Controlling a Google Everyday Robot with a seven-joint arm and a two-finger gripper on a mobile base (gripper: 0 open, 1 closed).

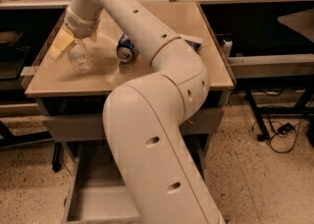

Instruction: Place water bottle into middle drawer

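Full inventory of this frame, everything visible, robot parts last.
water bottle: 1, clear, left side of tabletop, just under the gripper
soda can: 1, blue, on its side, mid tabletop
table: 1, beige top
middle drawer: 1, grey, pale floor, open below the table
cables: several, black, floor at right
arm: 1, cream, reaching over the table
gripper: 1, at the bottle's upper end, table's left
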